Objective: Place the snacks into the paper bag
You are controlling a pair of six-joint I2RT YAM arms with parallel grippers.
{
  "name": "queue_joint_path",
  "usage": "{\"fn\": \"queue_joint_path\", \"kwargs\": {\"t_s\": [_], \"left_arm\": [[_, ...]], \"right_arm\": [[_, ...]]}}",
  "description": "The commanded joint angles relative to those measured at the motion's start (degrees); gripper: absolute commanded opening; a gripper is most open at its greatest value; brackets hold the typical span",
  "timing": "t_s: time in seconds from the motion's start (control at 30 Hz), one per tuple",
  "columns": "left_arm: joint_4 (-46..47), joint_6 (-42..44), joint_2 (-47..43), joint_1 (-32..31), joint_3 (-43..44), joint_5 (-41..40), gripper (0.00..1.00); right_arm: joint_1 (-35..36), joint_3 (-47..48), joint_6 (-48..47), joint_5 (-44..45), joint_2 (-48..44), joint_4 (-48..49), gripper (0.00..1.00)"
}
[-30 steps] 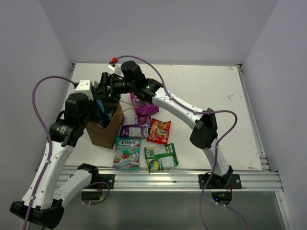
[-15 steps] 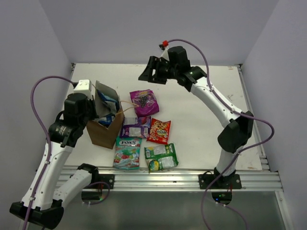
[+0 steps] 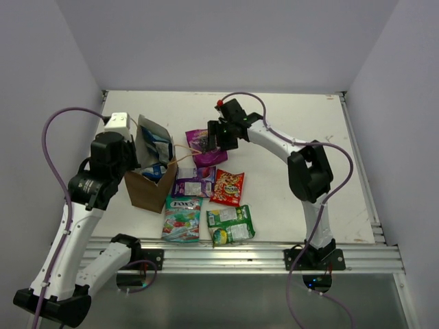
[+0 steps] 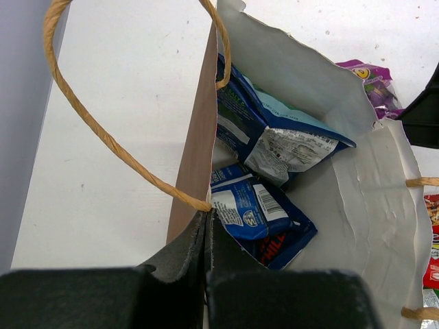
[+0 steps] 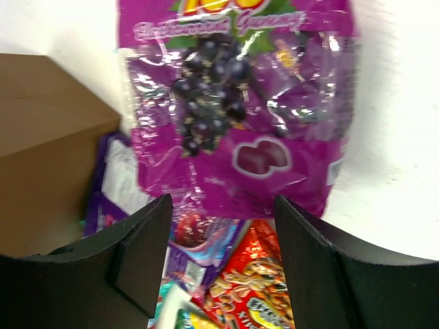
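**A:** Why is your left gripper (image 4: 208,226) on the paper bag (image 3: 147,188)?

**B:** Its fingers are pinched together on the rim. That holds the mouth open towards my other arm and stops the thin walls folding in. Two blue crisp packets (image 4: 257,219) already lie inside.

**A:** And the right gripper (image 5: 223,202)?

**B:** It hovers over the purple grape gummy packet (image 5: 233,123) with its fingers spread and nothing between them. That packet lies flat on the table (image 3: 309,123), just beside the bag, so I judge it my next pick.

**A:** What remains?

**B:** A second purple packet (image 3: 193,184), a red-orange packet (image 3: 228,187), a teal-pink packet (image 3: 182,218) and a green packet (image 3: 230,224) are clustered near the bag. The glossy film looks slippery, so I'd grip an edge.
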Motion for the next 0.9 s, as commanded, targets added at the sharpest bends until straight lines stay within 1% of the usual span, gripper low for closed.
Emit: {"fn": "queue_joint_path", "kwargs": {"t_s": [0.0,0.1,0.23,0.3,0.5,0.53,0.57,0.6,0.63,0.67,0.77,0.83,0.87], "left_arm": [[0.44,1.34,-0.37,-0.38,2.28,-0.44,0.0],[0.35,1.26,-0.63,-0.38,2.28,-0.53,0.0],[0.26,1.17,-0.46,-0.38,2.45,-0.71,0.0],[0.17,1.17,-0.46,-0.38,2.45,-0.88,0.0],[-0.27,1.26,-0.81,-0.38,2.63,-1.41,0.0],[-0.35,1.26,-0.81,-0.38,2.63,-1.41,0.0],[-0.36,1.26,-0.9,-0.38,2.45,-1.5,0.0],[-0.36,1.17,-1.07,-0.38,2.1,-1.59,0.0],[-0.44,1.26,-1.16,-0.38,1.93,-1.59,0.0],[-0.53,1.26,-1.51,-0.38,1.84,-1.67,0.0],[-0.53,1.52,-2.39,-0.38,1.13,-2.03,0.0],[-0.53,1.52,-2.74,-0.38,0.61,-2.03,0.0],[-0.62,1.52,-2.92,-0.46,0.34,-1.94,0.0]], "right_arm": [[-0.33,3.33,-4.69,6.38,-0.26,-0.5,0.65],[-1.03,4.3,-6.27,8.58,-0.08,-1.03,0.65],[-1.3,4.3,-7.59,8.58,0.97,-0.86,0.65],[-1.3,4.38,-7.95,8.06,2.99,-1.3,0.65],[-1.3,0.88,-8.39,6.57,7.21,-0.6,0.63],[-1.3,0.61,-8.65,5.78,7.65,-0.68,0.6],[-1.3,0.34,-9.0,5.25,8.0,-0.68,0.54],[-1.3,0.69,-9.18,4.98,8.62,-1.38,0.36],[-1.3,1.04,-9.44,4.81,8.62,-2.08,0.0],[-1.3,1.39,-9.7,5.24,8.1,-3.13,0.0],[-0.86,2.27,-10.23,8.05,1.87,-3.75,0.0],[-0.16,8.4,-10.84,9.19,-2.25,-6.29,0.0],[0.1,11.65,-11.2,9.29,-2.97,-10.05,0.0]]}}
